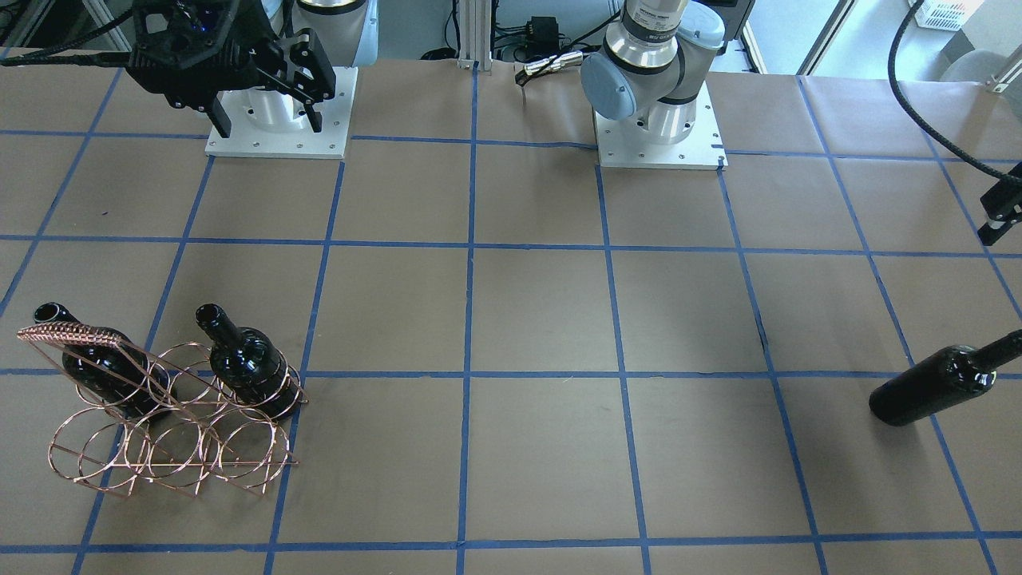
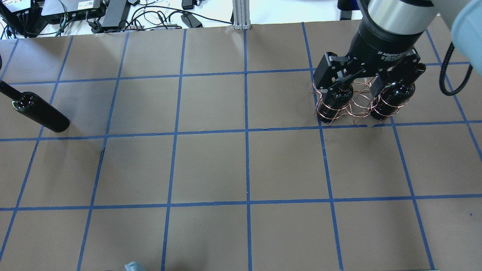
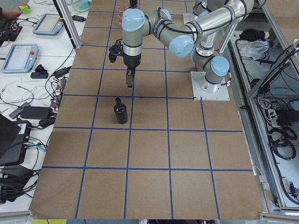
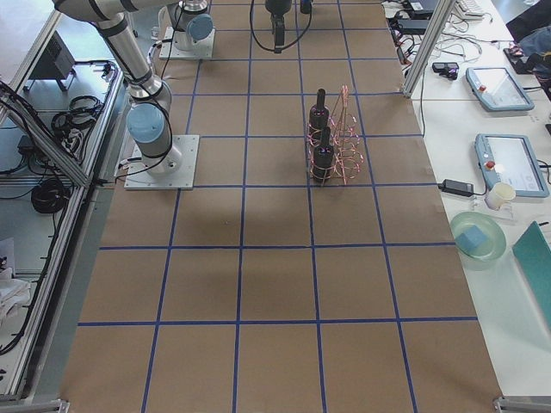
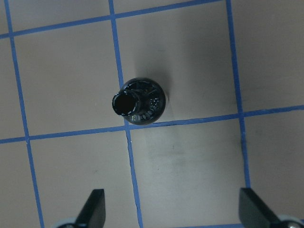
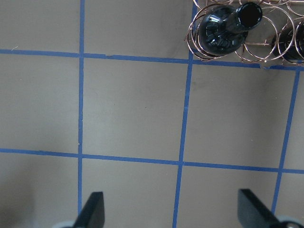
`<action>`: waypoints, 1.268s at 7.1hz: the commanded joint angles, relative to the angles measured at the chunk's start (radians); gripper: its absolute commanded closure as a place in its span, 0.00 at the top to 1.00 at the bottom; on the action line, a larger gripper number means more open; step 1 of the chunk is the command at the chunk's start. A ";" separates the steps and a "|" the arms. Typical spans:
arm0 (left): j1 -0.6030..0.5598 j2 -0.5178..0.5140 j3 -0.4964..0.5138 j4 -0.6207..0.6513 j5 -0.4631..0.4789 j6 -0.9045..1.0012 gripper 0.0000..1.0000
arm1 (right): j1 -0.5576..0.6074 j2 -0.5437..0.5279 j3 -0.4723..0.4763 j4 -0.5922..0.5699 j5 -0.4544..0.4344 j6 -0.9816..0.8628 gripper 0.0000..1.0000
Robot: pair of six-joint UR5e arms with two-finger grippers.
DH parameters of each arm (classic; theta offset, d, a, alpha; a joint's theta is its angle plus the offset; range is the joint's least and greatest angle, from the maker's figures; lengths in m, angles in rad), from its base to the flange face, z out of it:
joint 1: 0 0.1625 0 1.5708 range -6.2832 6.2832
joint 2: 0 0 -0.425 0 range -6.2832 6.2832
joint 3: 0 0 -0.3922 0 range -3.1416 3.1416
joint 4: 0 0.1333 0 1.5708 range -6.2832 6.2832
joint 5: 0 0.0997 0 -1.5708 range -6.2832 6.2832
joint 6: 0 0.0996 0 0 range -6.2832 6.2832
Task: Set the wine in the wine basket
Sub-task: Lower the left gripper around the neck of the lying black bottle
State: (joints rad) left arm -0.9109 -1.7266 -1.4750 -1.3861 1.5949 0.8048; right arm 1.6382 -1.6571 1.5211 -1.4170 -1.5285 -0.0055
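The brown-paper table (image 1: 527,319), gridded in blue tape, carries everything you need. The wine (image 5: 137,102) left to place stands upright and alone on the robot's left side, its open mouth facing straight up at the left wrist camera. The left gripper (image 5: 173,214) hangs above it, pointing down with its jaws spread wide and nothing between them. That looks like the set-up for a top-down grasp on the neck.

You are not lined up, though. In the wrist view the bottle sits ahead of the fingertips (image 5: 96,208) and off the midline toward one finger, so expect to centre before descending.

Well apart, on the robot's right, the wine basket (image 1: 184,464) already holds two other bottles (image 1: 247,367) in its outer places. The hoops between them appear free, which is probably where this one belongs.

The right gripper (image 6: 173,214) is raised clear of the table, jaws also wide and empty. Its camera catches only the basket's near corner, so it seems parked out of your way.
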 commanded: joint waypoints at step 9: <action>0.046 -0.192 -0.002 0.159 -0.122 -0.004 0.98 | 0.000 0.000 0.001 -0.005 -0.001 0.002 1.00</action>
State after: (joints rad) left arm -0.8642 -1.9160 -1.4760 -1.2259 1.4728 0.8121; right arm 1.6382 -1.6568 1.5215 -1.4208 -1.5294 -0.0042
